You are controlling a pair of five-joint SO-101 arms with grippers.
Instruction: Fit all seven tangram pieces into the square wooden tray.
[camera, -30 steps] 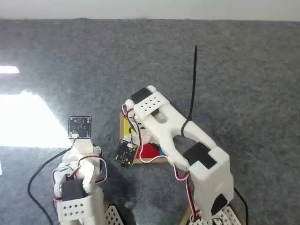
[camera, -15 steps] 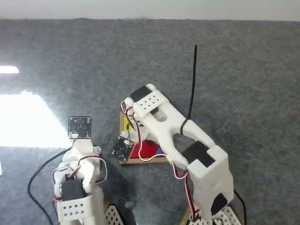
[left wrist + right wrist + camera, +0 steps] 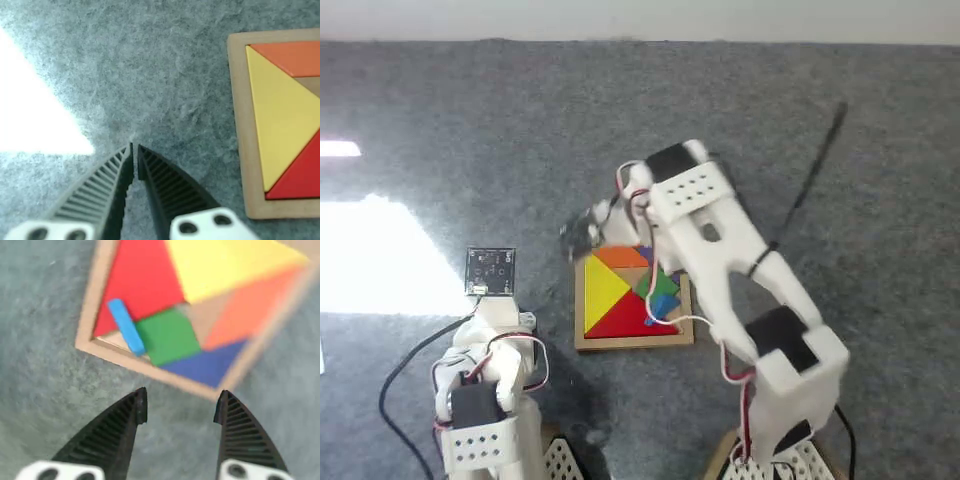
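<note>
Tray (image 3: 630, 343) of wood sits mid-table on the grey mat (image 3: 470, 120), coloured pieces inside. A small blue piece (image 3: 126, 325) looks tipped on edge beside the green piece (image 3: 167, 335). Right gripper (image 3: 181, 407) hangs just off the tray's rim, jaws spread and empty. Left gripper (image 3: 135, 150) hovers over the mat near the tray, jaws pressed together.

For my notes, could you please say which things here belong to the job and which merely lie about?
Job: square wooden tray; large yellow triangle; large red triangle; green square piece; tilted light-blue piece.
Lying about: grey felt mat; black cable.
</note>
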